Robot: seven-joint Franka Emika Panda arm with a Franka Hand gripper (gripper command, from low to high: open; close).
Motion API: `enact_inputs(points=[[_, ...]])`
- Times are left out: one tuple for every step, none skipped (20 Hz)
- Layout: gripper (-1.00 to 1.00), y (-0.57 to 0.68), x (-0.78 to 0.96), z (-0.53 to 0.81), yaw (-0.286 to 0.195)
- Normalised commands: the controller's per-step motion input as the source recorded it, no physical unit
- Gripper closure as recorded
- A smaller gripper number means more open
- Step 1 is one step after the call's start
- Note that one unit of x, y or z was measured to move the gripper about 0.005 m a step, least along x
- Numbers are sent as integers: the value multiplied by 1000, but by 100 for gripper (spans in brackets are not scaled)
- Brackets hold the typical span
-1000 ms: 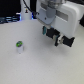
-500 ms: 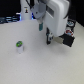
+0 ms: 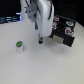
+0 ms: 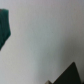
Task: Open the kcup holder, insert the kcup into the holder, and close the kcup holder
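**One pod upright on the table, arm down beside the drawer unit**

One kcup (image 3: 19, 47) stands on the pale table (image 3: 45, 70), toward the exterior view's left. It is upright, its long axis vertical, the green top facing up and the white body below. Nothing touches it, and it sits well apart from the arm.

The kcup holder (image 3: 65, 31) is a black box at the exterior view's right, with pale grey handles on its front. Whether its drawer is open or closed cannot be told at this sharpness.

The white robot arm (image 3: 44, 15) reaches down just beside the holder's near corner, and the gripper (image 3: 39, 39) hangs close above the table between pod and holder, nearer the holder. Whether its fingers are spread or closed cannot be told; nothing visible sits between them.

Against the frames of a second and half a second ago, the pod has not moved, while the arm has shifted well to the left, away from the holder.

The wrist view is blurred: pale surface, a dark teal patch (image 4: 4, 27) at one edge, and dark pointed shapes (image 4: 69, 75) at another.
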Motion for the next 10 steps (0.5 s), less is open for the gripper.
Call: enact_inputs(points=[[-100,-530,-289,-81,-213],[-100,-533,-296,-122,-214],[-100,-530,-308,-156,-214],[-100,-526,-338,-184,-211],[-100,-523,-369,-214,-211],[-100,-523,-397,-266,-233],[-100,-513,-389,-294,-236],[-100,-517,-407,-325,-229],[-100,-528,-425,-335,-223],[-100,-542,-441,-334,-213]])
